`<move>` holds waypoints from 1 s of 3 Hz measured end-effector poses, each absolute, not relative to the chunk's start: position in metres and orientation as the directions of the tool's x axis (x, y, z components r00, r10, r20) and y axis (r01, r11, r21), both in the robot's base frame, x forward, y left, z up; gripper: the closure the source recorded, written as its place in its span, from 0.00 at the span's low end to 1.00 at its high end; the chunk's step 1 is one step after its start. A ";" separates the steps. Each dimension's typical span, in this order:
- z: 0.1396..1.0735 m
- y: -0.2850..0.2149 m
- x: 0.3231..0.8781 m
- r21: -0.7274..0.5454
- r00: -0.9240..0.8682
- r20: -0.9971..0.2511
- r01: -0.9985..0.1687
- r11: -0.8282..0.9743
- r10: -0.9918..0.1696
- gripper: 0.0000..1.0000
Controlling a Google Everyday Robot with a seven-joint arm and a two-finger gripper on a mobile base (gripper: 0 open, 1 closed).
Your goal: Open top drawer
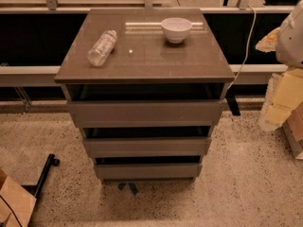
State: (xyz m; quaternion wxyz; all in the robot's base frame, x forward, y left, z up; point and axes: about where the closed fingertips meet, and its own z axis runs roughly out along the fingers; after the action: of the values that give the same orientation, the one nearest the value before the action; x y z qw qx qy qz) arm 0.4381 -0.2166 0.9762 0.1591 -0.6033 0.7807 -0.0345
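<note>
The top drawer [144, 112] is the widest grey-brown flat front of the cabinet, just under the cabinet top [142, 56], with a dark gap above it. Two narrower-looking drawer fronts [147, 146] sit below it. My gripper [291, 32] shows as a white rounded shape with pale yellow fingers at the right edge, well to the right of the cabinet and apart from the drawer.
A clear plastic bottle [102, 47] lies on the cabinet top at the left and a white bowl [176, 29] stands at the back. My gripper's pale yellow fingers are at the right. A cardboard box [14, 202] and a black wheeled bar [45, 171] are at the lower left.
</note>
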 end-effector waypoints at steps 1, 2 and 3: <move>0.976 -0.217 0.438 -0.246 -0.221 -0.207 -0.931 0.270 -0.953 0.00; 0.967 -0.213 0.457 -0.248 -0.221 -0.226 -0.929 0.276 -0.949 0.00; 0.951 -0.209 0.490 -0.239 -0.219 -0.257 -0.929 0.281 -0.941 0.00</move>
State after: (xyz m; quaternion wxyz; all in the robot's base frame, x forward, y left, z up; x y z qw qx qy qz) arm 0.4904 -0.2095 0.9507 0.1776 -0.5993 0.7804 -0.0168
